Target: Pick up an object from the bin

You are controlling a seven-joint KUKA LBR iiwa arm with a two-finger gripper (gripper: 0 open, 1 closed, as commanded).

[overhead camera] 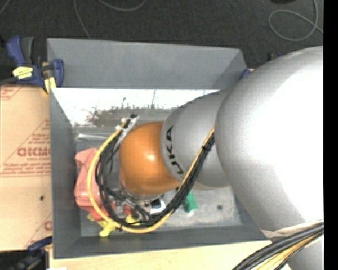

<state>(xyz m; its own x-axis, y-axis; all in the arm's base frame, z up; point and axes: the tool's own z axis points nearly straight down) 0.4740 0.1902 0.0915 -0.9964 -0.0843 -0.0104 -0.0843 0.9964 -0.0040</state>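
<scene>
Little open room between arm (183, 145), pink lump (84, 176) and bin's left wall (61, 167)

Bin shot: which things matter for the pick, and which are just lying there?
Job: orange-covered wrist, down in the left half of the grey bin; pink crumpled thing and yellow piece right beside it on the left, likely candidates. Which one it is after, cannot tell.
Lying about: green piece on the bin floor, right of the wrist.

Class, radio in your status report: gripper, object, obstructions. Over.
Gripper low in bin, view's left half; grip unreadable. Pink thing and yellow piece beside it. Green piece lies apart.
</scene>
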